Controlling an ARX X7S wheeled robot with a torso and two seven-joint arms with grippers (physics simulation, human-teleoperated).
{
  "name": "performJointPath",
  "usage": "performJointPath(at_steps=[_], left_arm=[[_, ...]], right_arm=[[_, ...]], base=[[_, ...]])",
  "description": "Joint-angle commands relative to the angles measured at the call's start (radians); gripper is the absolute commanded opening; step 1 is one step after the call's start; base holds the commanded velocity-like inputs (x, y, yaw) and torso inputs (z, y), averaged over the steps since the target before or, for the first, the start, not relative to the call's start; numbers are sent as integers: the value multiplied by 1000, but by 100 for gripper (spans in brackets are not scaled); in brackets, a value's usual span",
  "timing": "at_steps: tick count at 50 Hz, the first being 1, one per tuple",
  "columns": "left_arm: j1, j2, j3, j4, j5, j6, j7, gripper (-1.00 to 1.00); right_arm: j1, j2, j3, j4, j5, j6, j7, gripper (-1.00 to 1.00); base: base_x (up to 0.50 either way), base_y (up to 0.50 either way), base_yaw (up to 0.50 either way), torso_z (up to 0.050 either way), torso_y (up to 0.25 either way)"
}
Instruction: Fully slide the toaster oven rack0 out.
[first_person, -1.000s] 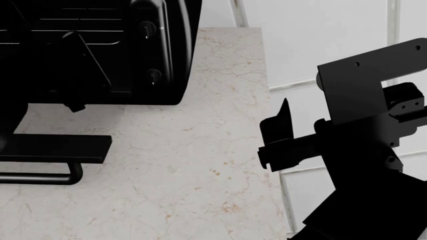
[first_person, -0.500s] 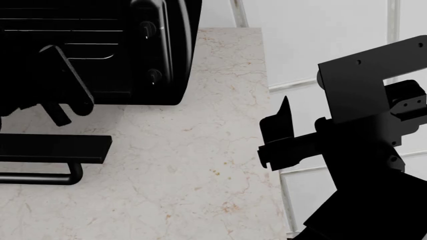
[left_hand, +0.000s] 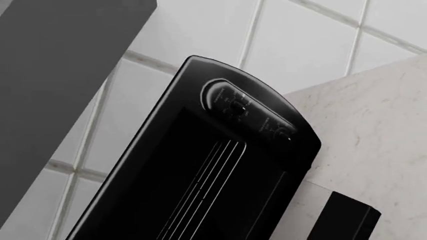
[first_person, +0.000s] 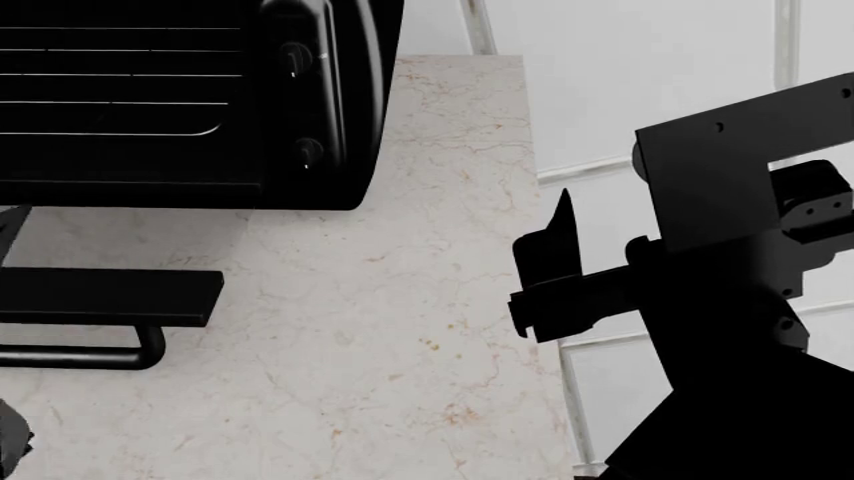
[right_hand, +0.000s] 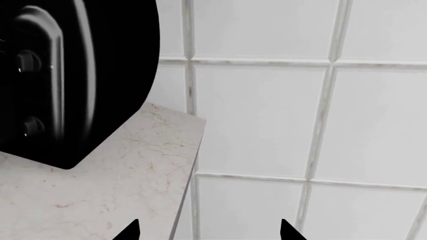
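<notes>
Right gripper (first_person: 541, 270) idles with jaws apart past the counter (first_person: 400, 330) edge, left gripper unseen, state unknown; rack0 (first_person: 120, 80) sits inside the oven (first_person: 320, 100) behind the dropped door (first_person: 107, 297); risk: a regrasp slipping off thin wires.

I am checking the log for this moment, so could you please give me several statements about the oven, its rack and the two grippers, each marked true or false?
1. The glossy black toaster oven has its flat black door folded down open. True.
2. The thin wire-grid rack lies fully out on the door. False: its bars show inside the oven opening.
3. The right gripper is clamped on the door's tubular handle. False: it hangs open beyond the marble counter edge, before white tiles.
4. Round knobs sit on the oven's right panel. True.
</notes>
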Motion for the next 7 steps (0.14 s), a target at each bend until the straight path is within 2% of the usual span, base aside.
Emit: performJointPath(at_steps=[1,3,4,7], left_arm=[[126,-208,-99,268,-190,-10,-157,-100],[105,-202,-118,279,-240,-57,-184,-100],[102,-220,-127,292,-250,-54,-190,100],[111,-262,-137,318,-273,-37,-214,100]], right_arm=[[-4,-3,1,-9,6,2,5,100],[-3,-3,-4,-11,5,5,5,100],[-1,-1,-9,-15,3,12,2,100],[0,6,-12,-19,0,20,-1,100]], base=[[0,0,0,0,0],[0,0,0,0,0],[0,0,0,0,0],[0,0,0,0,0]])
